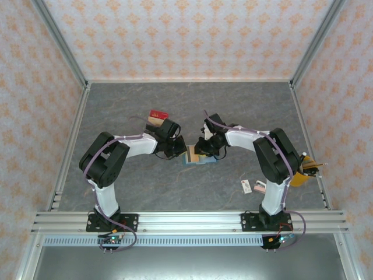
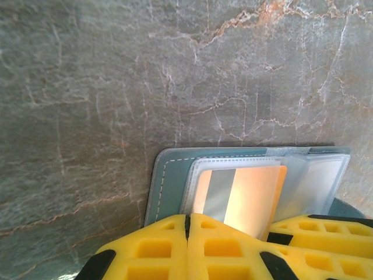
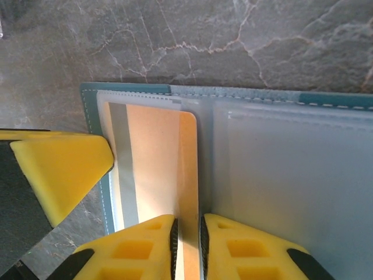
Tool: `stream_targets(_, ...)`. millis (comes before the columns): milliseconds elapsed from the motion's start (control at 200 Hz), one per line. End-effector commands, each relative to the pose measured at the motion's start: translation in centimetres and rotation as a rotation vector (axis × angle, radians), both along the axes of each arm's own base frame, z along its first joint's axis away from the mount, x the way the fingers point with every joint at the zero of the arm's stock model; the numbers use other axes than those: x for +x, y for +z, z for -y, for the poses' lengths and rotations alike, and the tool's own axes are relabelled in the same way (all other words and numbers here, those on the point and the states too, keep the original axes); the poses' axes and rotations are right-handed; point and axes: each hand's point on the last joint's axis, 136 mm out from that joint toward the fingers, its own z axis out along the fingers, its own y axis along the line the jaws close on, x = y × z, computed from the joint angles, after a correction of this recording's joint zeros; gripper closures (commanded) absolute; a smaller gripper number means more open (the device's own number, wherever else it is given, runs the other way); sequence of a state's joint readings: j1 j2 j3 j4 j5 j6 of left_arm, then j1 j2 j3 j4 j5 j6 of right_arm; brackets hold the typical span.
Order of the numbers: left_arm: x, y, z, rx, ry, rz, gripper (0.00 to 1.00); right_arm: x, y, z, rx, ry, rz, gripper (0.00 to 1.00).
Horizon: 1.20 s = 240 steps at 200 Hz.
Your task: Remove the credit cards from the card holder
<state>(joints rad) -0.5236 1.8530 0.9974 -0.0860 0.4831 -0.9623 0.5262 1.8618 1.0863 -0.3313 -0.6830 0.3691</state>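
Note:
The teal card holder (image 1: 197,159) lies open on the table between both arms, with its cover (image 2: 167,182) and clear sleeves (image 3: 291,175) showing. An orange credit card (image 3: 154,163) with a grey stripe sticks partly out of the left sleeve (image 2: 245,195). My right gripper (image 3: 187,234) is closing on that card's long edge (image 1: 204,150). My left gripper (image 2: 187,232) is shut, its tips down on the holder's near left part (image 1: 179,150). A red card (image 1: 158,114) lies on the table behind the left arm.
A tan flat piece (image 1: 155,121) lies beside the red card. A small white tag (image 1: 246,186) and a pinkish lump (image 1: 259,186) lie near the right arm's base. A yellow container with pen-like things (image 1: 306,170) sits at the right edge. Walls close in the table.

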Motion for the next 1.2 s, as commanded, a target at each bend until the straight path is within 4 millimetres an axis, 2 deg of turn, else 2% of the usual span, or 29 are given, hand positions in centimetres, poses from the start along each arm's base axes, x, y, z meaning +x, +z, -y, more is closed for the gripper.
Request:
stream_targets(0, -3.7, -6.3, -3.8, 0.18, 0.044, -0.169, 0.99, -0.6, -0.8, -0.2, 0.033, 0.011, -0.033, 0.8)
stream_targets(555, -3.7, -6.6, -4.4, 0.185, 0.055, -0.178, 1.0, -0.6, 0.6, -0.5, 0.079, 0.021, -0.003, 0.88)
stream_targets(1196, -3.6, -6.6, -5.1, 0.193, 0.063, -0.187, 1.0, -0.7, 0.9, 0.3, 0.048, 0.028, 0.013, 0.95)
